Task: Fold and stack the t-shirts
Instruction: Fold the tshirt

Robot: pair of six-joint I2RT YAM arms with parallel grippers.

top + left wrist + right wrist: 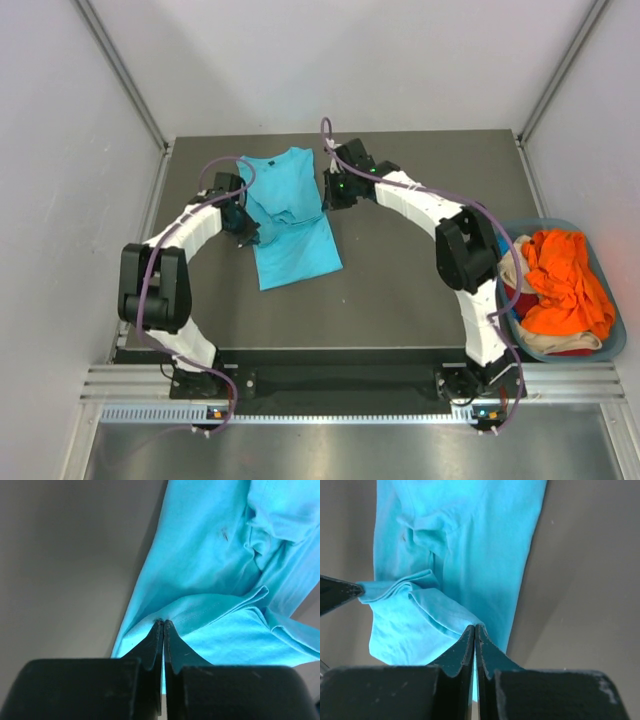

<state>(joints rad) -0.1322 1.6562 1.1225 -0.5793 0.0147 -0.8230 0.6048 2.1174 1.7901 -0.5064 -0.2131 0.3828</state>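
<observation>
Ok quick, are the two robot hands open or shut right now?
The left gripper is shut, pinching a fold of the turquoise t-shirt.
The right gripper is shut too, pinching the same shirt's opposite edge.

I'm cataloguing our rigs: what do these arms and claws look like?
The left arm and right arm have white links, bulky black joints and a loose purple-grey cable each. The left claw and right claw have matte black fingers tapering to thin tips.
</observation>
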